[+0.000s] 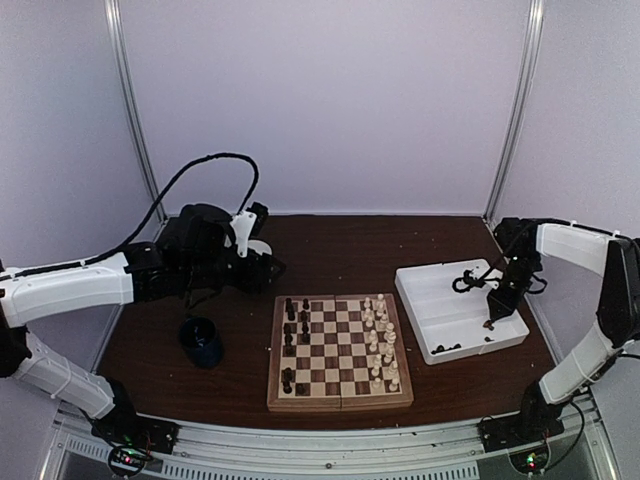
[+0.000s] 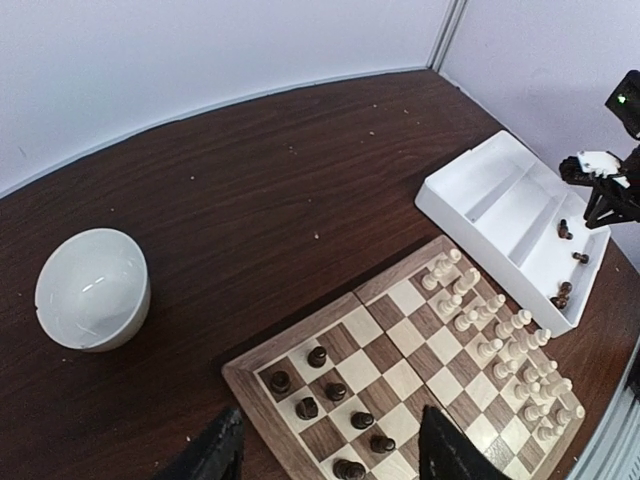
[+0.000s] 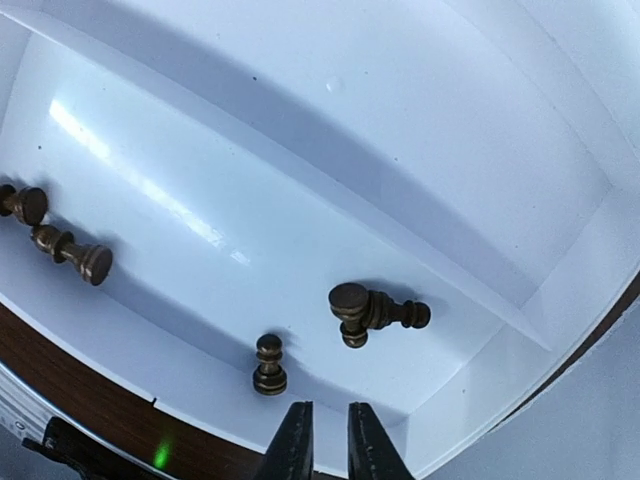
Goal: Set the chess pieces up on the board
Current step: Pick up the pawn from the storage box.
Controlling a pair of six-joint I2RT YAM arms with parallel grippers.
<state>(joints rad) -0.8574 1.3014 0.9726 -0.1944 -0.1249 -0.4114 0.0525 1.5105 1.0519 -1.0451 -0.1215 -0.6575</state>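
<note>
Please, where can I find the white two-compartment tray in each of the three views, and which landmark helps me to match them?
Top external: the white tray lies at the right, beside the chessboard.
Left wrist: the white tray is at the upper right.
Right wrist: the white tray fills nearly the whole picture.
Shared landmark: the dark pieces lying in one compartment.

Checkered wood board (image 1: 340,402) lies flat: cream pcs (image 1: 381,340) line right cols, dark pcs (image 1: 291,338) left, few in tray (image 1: 445,305).
</note>
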